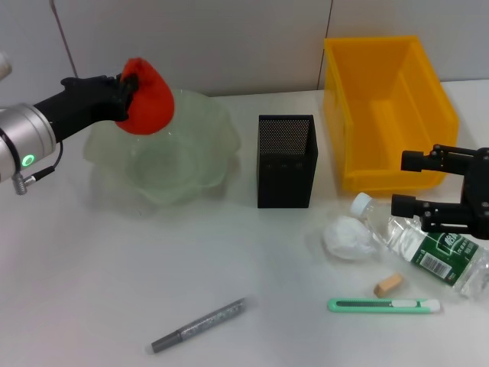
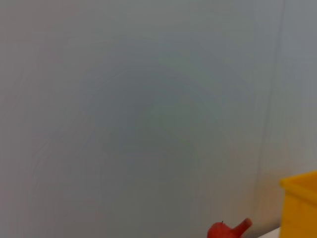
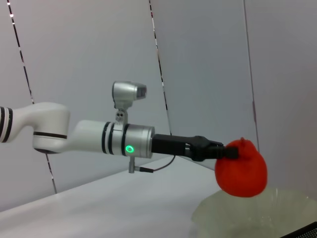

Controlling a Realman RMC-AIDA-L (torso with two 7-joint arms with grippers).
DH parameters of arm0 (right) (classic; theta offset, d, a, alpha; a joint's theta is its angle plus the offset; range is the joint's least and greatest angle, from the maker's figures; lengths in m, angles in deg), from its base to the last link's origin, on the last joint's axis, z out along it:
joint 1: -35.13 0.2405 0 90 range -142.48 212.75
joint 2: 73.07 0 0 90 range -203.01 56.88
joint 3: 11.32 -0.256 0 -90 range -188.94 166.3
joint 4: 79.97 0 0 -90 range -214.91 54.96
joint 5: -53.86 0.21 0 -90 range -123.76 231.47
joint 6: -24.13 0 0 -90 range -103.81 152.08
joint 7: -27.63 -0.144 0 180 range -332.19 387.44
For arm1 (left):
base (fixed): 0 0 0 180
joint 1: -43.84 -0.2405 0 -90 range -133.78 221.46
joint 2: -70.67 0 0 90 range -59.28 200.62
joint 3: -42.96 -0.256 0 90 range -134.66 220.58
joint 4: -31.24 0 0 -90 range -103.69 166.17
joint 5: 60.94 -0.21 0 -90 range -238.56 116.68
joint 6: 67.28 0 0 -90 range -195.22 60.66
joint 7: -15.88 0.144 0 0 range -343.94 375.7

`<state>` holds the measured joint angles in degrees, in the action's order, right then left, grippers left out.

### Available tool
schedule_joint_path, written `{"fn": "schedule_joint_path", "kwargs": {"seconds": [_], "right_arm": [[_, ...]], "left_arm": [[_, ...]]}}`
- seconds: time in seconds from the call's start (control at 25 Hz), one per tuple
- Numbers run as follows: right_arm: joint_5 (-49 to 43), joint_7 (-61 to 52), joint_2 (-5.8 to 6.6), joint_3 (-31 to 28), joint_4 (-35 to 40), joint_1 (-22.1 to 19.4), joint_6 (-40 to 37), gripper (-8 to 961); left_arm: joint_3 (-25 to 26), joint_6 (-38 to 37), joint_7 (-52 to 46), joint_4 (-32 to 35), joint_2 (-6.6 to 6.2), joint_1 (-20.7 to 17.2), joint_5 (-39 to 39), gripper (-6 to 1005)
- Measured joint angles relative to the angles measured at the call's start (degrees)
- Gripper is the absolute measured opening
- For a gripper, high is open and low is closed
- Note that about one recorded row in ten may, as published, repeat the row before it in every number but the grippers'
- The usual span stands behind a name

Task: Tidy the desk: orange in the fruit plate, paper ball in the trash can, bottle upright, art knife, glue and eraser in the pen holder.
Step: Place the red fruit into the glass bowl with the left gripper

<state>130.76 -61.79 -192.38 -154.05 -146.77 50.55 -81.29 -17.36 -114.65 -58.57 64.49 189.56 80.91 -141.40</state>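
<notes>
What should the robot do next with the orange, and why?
Probably lower it a little and let go. The left hand holds the orange in the air over the rim of the pale green fruit plate, so a short move inward and down should land it inside. The right hand waits by the lying bottle.

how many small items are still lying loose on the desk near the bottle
3: the paper ball just left of the bottle, the eraser in front of it, and the art knife nearest the front edge.
</notes>
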Motion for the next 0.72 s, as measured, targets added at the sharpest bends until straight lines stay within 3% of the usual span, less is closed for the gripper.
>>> {"fn": "schedule_joint_path", "kwargs": {"seconds": [0.12,0.72], "right_arm": [[0.00,0.02,-0.03,0.00,0.69,0.08,-0.08,717],[0.00,0.04,0.12,0.27,1.18,0.51,0.21,711]], "left_arm": [[0.00,3.18,0.87,-2.19,0.03,1.26,0.10,80],[-0.15,4.21,3.17,-6.42,0.20,3.45,0.12,121]]}}
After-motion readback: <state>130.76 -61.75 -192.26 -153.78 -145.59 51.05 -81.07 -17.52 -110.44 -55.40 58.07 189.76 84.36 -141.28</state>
